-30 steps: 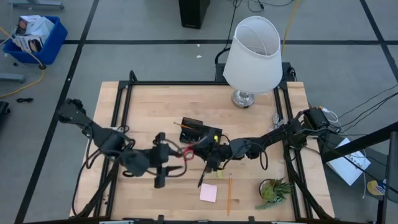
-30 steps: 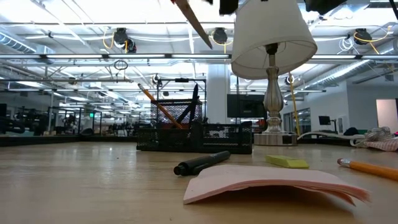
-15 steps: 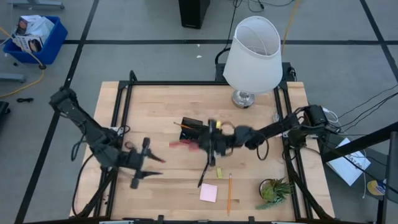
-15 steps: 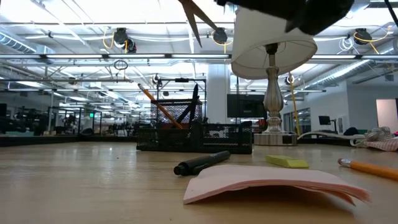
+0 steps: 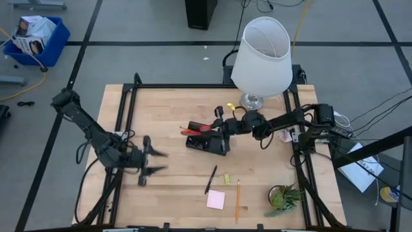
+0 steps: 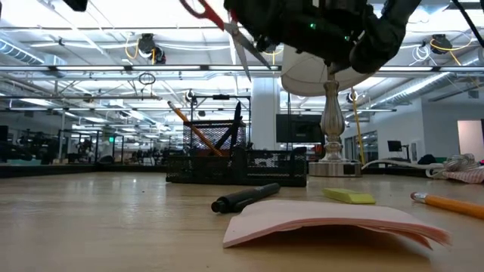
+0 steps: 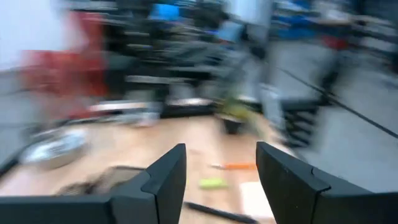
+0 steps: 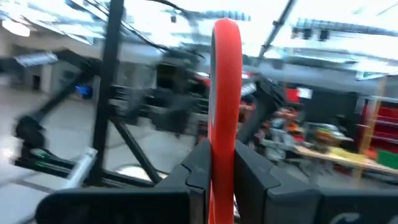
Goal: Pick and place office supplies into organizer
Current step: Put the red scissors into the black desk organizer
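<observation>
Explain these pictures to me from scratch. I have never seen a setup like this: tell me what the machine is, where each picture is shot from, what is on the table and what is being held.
This is a robot with two dark jointed arms working at a wooden table. One picture looks straight down from above, one looks level across the tabletop, and two come from cameras on the arms' wrists.

The right gripper is over the black organizer and is shut on the red-handled scissors; its wrist view shows the red handle pinched between the fingers. The left gripper hangs open and empty over the table's left part.

Lying on the table are a black pen, a small yellow-green piece, an orange pencil and a pink sticky-note pad. A white-shaded lamp and a small potted plant stand there too.
</observation>
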Robot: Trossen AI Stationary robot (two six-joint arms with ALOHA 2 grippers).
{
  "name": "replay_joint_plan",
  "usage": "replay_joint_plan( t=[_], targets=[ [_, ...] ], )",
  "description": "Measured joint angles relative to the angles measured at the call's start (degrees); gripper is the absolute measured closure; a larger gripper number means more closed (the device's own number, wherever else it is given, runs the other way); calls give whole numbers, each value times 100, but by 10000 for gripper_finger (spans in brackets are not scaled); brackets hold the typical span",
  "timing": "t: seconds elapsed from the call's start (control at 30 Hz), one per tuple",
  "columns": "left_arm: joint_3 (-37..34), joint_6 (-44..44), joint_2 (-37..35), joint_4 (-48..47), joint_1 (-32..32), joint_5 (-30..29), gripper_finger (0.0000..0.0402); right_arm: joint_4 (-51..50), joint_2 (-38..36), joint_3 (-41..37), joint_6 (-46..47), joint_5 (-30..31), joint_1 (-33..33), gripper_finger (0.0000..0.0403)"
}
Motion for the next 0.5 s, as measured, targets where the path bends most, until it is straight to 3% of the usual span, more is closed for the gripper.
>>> replay_joint_plan(
  t=[0.07,0.13,0.23,0.4,0.5],
  targets=[
    [11,-259,2,137,56,-736,204,143,-6,4,125,-159,85,368],
    [11,-498,13,130,182,-1026,204,232,-17,11,-5,-98,298,372],
    [11,-648,11,128,443,-1003,204,158,-13,11,-350,-26,584,372],
    [11,-1006,101,97,859,-868,204,-85,-11,11,-818,840,926,366],
    [11,-1244,288,97,1120,-1107,209,-25,-11,11,-1213,1210,1099,371]
  ],
)
